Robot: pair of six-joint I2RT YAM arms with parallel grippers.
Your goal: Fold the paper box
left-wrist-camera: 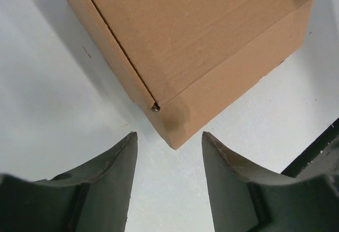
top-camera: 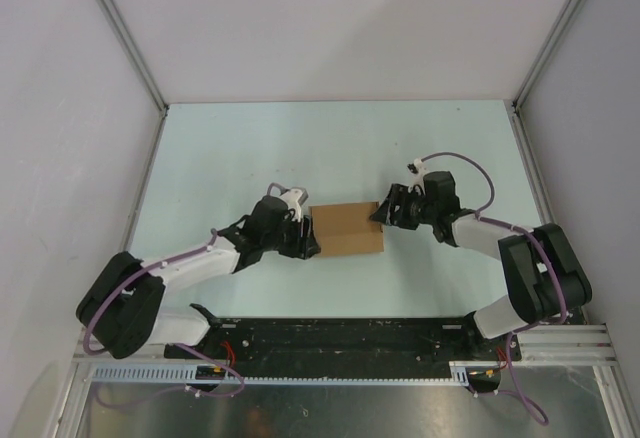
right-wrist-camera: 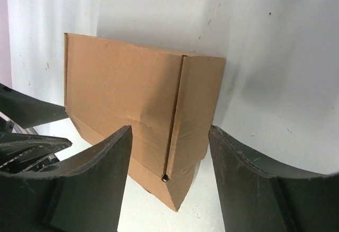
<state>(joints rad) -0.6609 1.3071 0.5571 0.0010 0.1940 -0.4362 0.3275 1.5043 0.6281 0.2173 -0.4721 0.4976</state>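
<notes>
We see paper box [top-camera: 347,228] with lid down but front flap still sticking out, mid-surface [top-camera: 300,148], well off every edge. Left jaws open, box corner just ahead of gap, apart. Right jaws open, flanking opposite end. White walls [top-camera: 60,108] hem far, left and right edges; black rail [top-camera: 340,336] along near edge. Open room toward far edge.
</notes>
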